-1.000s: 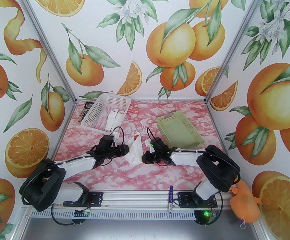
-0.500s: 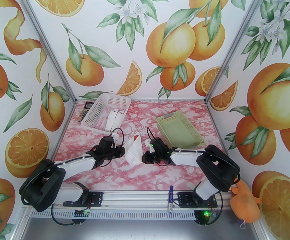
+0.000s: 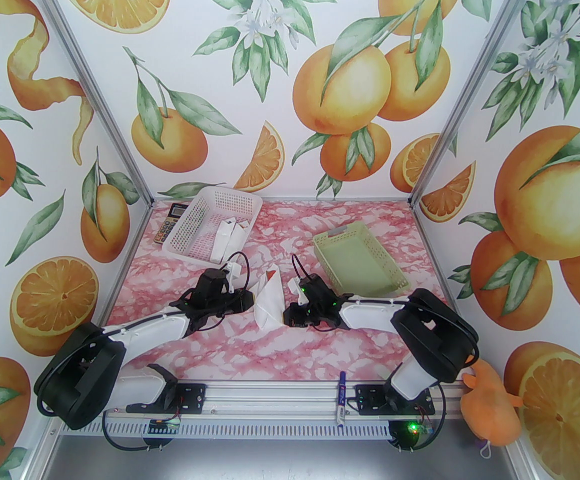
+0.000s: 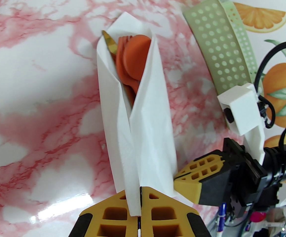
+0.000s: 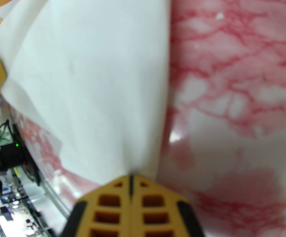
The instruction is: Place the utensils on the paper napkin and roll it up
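While the left tool (image 4: 140,190) is clenched on the left edge of the napkin (image 4: 145,122), the right tool (image 5: 130,178) pinches the same napkin from its right side, pads pressed together. The napkin, folded into a narrow wrap, lies on the worktop (image 4: 34,95) between both tools. The orange-red utensils (image 4: 133,58) are tucked inside, heads showing at its far open end. A green basket (image 3: 360,263) sits farther right, a white basket (image 3: 204,228) far left.

The napkin (image 3: 268,302) lies mid-table between the left gripper (image 4: 140,189) and the right gripper (image 5: 130,176), each pinching it from its own side. The utensils (image 4: 133,58) sit inside it, heads toward the far end. Behind-left, a basket (image 3: 185,225) holds folded napkins (image 3: 227,240), with a calculator (image 3: 169,223) beside its left wall. Behind-right stands another basket (image 3: 355,265). A marker pen (image 3: 341,399) lies on the near rail (image 3: 269,393).
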Robot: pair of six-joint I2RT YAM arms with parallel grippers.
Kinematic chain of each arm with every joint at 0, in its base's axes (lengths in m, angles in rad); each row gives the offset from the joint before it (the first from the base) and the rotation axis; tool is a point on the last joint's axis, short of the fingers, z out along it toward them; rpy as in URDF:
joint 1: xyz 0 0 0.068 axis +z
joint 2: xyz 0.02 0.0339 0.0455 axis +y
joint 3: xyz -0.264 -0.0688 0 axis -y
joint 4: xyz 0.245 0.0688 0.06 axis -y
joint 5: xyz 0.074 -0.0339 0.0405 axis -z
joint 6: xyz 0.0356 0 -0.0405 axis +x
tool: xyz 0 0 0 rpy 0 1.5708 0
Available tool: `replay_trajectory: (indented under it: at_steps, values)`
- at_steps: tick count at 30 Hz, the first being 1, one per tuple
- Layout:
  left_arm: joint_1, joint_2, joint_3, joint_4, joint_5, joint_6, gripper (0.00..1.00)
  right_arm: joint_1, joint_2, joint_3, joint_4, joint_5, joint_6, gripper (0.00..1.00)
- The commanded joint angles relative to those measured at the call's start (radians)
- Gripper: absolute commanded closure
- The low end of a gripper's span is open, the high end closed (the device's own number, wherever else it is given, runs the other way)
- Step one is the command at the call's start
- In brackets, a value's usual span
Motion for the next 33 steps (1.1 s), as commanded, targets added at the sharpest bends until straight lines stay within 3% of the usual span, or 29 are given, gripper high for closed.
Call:
replay_trajectory:
  at_steps: [1, 14, 33]
  values:
    - [-0.004, -0.015, 0.042, 0.015, 0.048, -0.012, 0.92, 0.008, 0.05, -0.009, -0.102, 0.054, -0.015, 1.0]
    - [-0.022, 0.038, 0.102, 0.079, 0.125, -0.066, 0.92, 0.011, 0.064, 0.005, -0.128, 0.058, -0.024, 1.0]
    - [-0.083, 0.249, 0.22, 0.176, 0.136, -0.075, 0.92, 0.018, 0.074, 0.009, -0.137, 0.058, -0.028, 1.0]
